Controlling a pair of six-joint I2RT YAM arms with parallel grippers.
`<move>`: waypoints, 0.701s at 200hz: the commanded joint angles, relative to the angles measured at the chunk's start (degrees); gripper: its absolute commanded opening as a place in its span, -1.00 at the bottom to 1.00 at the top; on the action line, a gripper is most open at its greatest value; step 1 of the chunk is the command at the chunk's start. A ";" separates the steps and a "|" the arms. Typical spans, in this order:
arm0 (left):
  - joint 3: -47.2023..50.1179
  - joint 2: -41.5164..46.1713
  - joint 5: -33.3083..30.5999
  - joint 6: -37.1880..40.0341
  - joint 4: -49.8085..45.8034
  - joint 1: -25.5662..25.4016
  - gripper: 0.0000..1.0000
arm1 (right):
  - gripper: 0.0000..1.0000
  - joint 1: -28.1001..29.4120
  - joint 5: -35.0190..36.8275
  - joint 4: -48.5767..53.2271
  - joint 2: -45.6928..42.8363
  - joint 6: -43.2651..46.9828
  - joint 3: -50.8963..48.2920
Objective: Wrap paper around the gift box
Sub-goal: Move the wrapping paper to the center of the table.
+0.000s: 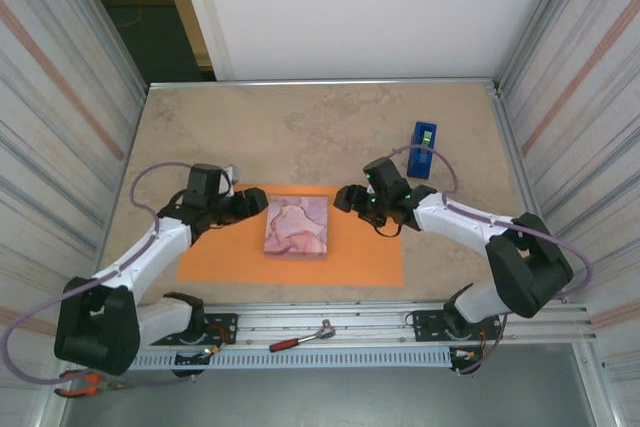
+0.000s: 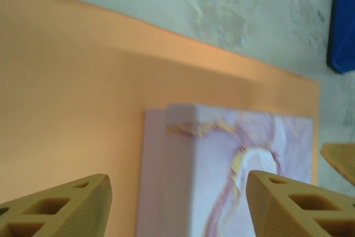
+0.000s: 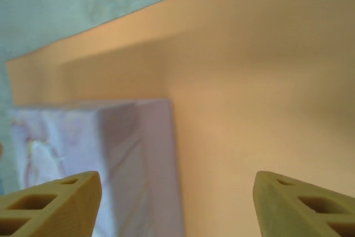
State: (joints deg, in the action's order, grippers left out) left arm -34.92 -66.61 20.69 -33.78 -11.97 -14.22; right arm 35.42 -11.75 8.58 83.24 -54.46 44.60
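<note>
Lying flat on the beige table (image 1: pixel 300 127), the paper (image 1: pixel 220 257) is bearing the gift box (image 1: pixel 297 227); ribbed walls (image 1: pixel 60 97) are enclosing all. Left gripper (image 1: pixel 258 205) and right gripper (image 1: pixel 345 197) are gaping, holding nothing.

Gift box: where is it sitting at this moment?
In the top view the gift box lies flat around the middle of the orange paper, mid-table, with the left gripper just left of it and the right gripper just right.
</note>
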 commanded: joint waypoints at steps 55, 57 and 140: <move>-0.70 -14.22 0.57 -5.16 12.10 2.40 -0.03 | -0.57 -4.59 -3.31 -6.09 12.00 3.56 -0.81; -0.68 -14.53 0.51 -5.16 12.22 2.43 -0.03 | -0.57 -4.75 -3.35 -6.22 12.16 3.61 -0.76; -7.27 -27.26 -1.09 -3.32 16.01 2.62 -0.01 | -0.58 -13.87 -4.81 -5.68 20.41 9.73 5.19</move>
State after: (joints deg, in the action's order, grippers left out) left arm -38.50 -90.54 21.15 -38.81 3.09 -11.97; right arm 24.21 -18.26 0.73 99.92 -48.38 48.27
